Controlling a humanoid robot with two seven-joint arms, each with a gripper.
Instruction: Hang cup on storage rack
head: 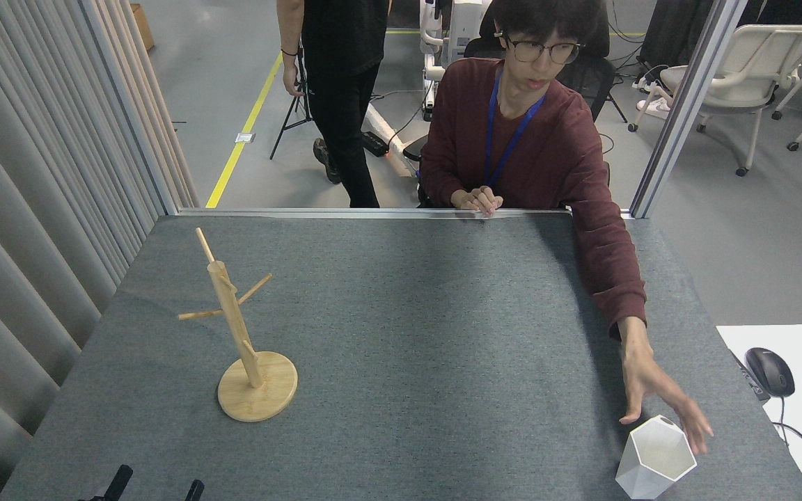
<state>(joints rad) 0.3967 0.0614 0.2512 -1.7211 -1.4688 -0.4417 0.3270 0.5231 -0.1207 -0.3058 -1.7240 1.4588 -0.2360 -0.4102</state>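
Observation:
The white faceted cup (654, 465) stands upright near the table's front right corner, its hexagonal mouth open upward. A person's hand (651, 390) reaches over from the far side, with fingertips at the cup's rim. The bamboo storage rack (237, 327) stands on its round base (272, 396) at the left of the table, with thin pegs angling out from the post and nothing hanging on them. Only two dark fingertips of my left gripper (157, 486) show at the bottom edge, spread apart and holding nothing, below the rack. My right gripper is out of view.
The grey felt table (408, 334) is bordered by a curtain (32, 209) on the left. A seated person in a maroon sweater (512, 139) leans over the far edge. A white side desk with a mouse (768, 370) and cables sits at the right.

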